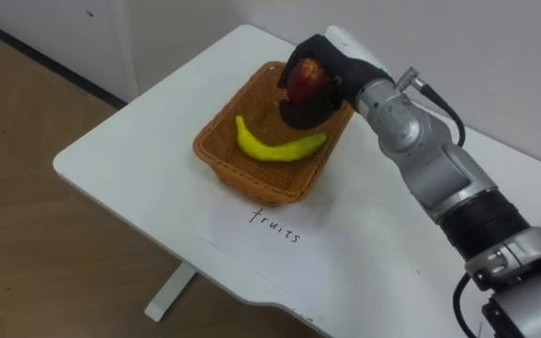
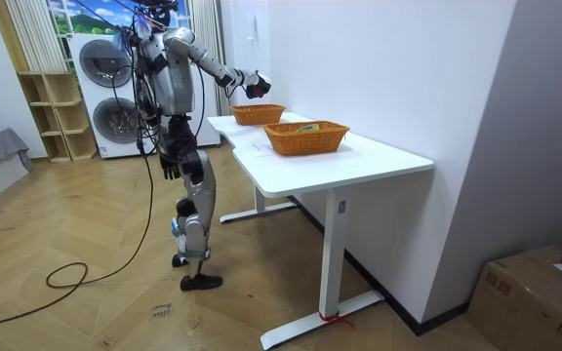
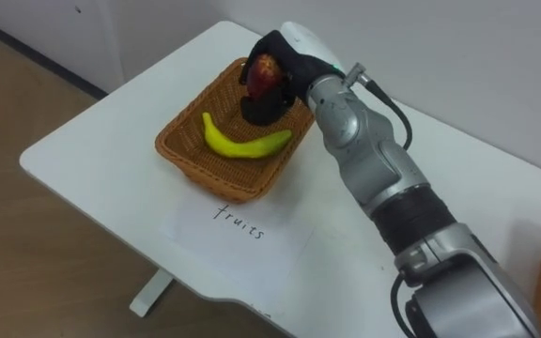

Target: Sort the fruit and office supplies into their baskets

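The right hand (image 1: 334,70) has its fingers curled about a dark red round apple (image 1: 301,83), held above the brown wicker basket (image 1: 216,141) (curved yellow banana (image 1: 275,147) already inside), likely for dropping there

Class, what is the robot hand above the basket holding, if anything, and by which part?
The right robot hand grips a red apple, curled round its sides, above the wicker basket that holds a banana.
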